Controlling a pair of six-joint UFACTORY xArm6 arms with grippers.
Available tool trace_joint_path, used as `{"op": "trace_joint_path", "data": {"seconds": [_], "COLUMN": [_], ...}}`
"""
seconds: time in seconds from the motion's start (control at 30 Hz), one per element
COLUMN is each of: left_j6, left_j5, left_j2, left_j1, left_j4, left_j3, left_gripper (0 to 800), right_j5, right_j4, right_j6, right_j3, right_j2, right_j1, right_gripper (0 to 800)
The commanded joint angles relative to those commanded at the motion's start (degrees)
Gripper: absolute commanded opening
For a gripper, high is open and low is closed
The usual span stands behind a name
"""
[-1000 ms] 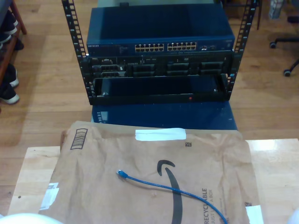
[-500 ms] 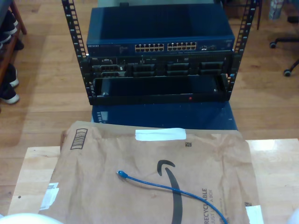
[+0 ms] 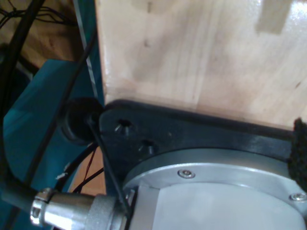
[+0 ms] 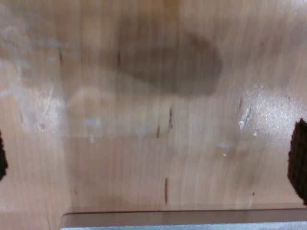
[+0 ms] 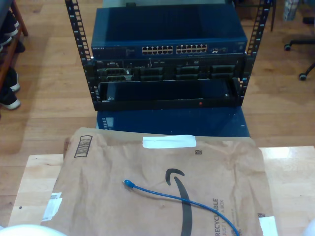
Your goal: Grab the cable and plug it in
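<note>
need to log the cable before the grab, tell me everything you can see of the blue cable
The blue cable is thin, bright and plastic-looking, lying loose on the flattened brown cardboard. Its plug end lies toward the exterior view's left; from there it curves gently toward the bottom right and runs out of frame. Nothing grips it and it is not plugged in.

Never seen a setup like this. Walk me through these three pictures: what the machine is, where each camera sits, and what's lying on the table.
I am a robot with two arms. The exterior view looks over my wooden table toward a rack of network gear on the floor. A flattened cardboard sheet covers the table, and the blue cable lies loose on it, unheld. The two wrist views come from cameras on my arms: one shows the table's edge and black wiring, the other bare wood. The dark bits at their edges may be fingertips.
</note>
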Motion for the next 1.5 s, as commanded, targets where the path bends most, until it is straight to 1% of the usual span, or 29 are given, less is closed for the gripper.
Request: {"op": "trace_joint_path", "data": {"seconds": [0.17, 0.23, 0.33, 0.43, 0.5, 0.57, 0.67, 0.8, 0.9, 1.03, 1.13, 1.23, 1.3, 1.5], "left_j6": [0.1, 0.1, 0.0, -0.4, -1.1, -2.2, -3.1, -10.3, -17.6, -27.6, -33.3, -37.7, -40.2, -46.4], "left_j5": [0.4, 0.9, 4.1, 7.8, 10.2, 13.7, 16.9, 18.7, 18.9, 19.4, 20.4, 22.5, 22.9, 22.9], "left_j2": [0.1, -0.2, -0.6, -0.6, -0.6, -0.8, -0.7, -0.6, -0.5, -0.3, -0.2, 1.1, 2.3, 5.9], "left_j1": [-0.1, 0.0, -0.2, -0.9, -3.5, -5.4, -9.6, -16.3, -25.0, -34.0, -42.0, -47.8, -50.9, -56.8], "left_j4": [0.2, 0.4, 0.4, 0.2, -0.1, -0.2, -0.6, -3.3, -4.0, -4.3, -7.1, -10.6, -13.1, -20.3], "left_j3": [-0.4, -1.7, -3.0, -6.0, -8.2, -9.9, -15.1, -19.0, -20.9, -22.0, -22.9, -25.1, -26.5, -31.5], "left_gripper": [798, 798, 798, 798, 798, 798, 798, 799, 798, 798, 798, 798, 798, 798], "right_j5": [0.2, 1.1, 5.0, 10.6, 14.7, 17.1, 17.2, 17.2, 17.2, 17.2, 17.2, 17.3, 17.6, 19.6], "right_j4": [0.1, 0.0, 0.1, 0.2, 0.6, 0.8, 0.8, 0.8, 0.8, 0.8, 0.8, 0.8, 0.8, 0.9], "right_j6": [0.4, 0.4, 0.5, 0.6, 1.1, 3.7, 8.8, 18.0, 27.3, 39.4, 49.8, 59.9, 65.5, 83.5], "right_j3": [-0.4, -1.8, -3.2, -7.6, -11.3, -14.2, -16.7, -19.1, -21.3, -23.6, -25.4, -27.8, -29.5, -34.0], "right_j2": [0.0, -1.9, -6.0, -7.0, -7.0, -7.0, -6.9, -6.7, -6.6, -6.5, -6.3, -4.7, -2.5, 6.1], "right_j1": [0.0, 0.1, 0.1, 0.1, 0.1, 0.2, 2.9, 11.5, 17.6, 26.7, 35.4, 44.9, 50.6, 67.2], "right_gripper": [800, 799, 799, 798, 797, 797, 797, 797, 796, 796, 793, 792, 788, 789]}}
